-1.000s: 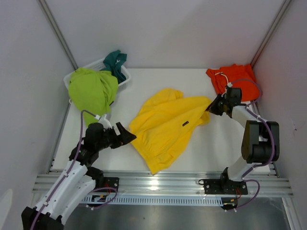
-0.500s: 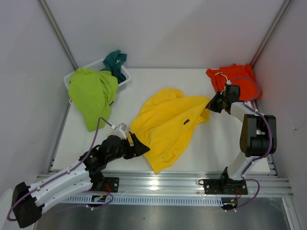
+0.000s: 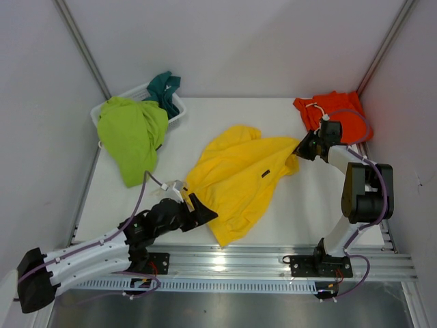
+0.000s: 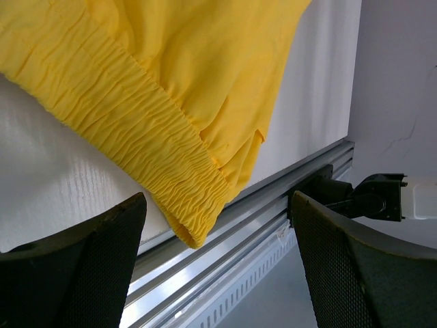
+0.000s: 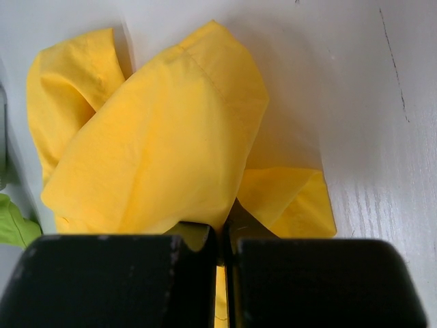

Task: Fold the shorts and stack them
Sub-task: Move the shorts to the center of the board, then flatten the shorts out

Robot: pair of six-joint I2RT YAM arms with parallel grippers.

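Right gripper (image 3: 305, 146) is clamped on the far right corner of the yellow shorts (image 3: 239, 181). Its wrist view shows the fabric pinched between closed jaws and bunching up from the pinch point. We read that as an anchor: hold one corner so the cloth can be pulled flat against it.

Left gripper (image 3: 203, 209) is wide open and holds nothing, sitting low at the near left edge of the yellow pair. In its wrist view the elastic waistband (image 4: 136, 137) runs diagonally between the fingers (image 4: 89, 260), and the band's end corner sits just above the front rail (image 4: 225, 253). The fingers are not on the cloth yet. It is likely lining up for that waistband corner, opposite the right's pinch, which would give us a two-point stretch.

Yellow shorts lie in the middle of the table (image 3: 307, 205), crumpled and not folded. Orange shorts (image 3: 341, 109) sit at the far right corner and look folded. We think they are the stack base, which would explain the right arm working next to them. Green shorts (image 3: 130, 133) hang over the basket (image 3: 179, 108) at far left, with teal shorts (image 3: 164, 85) behind; both are waiting.

Our estimate: one pair done, yellow in progress, two left. The waistband corner is close to the table edge, so the left could catch the rail or grab only a single layer.
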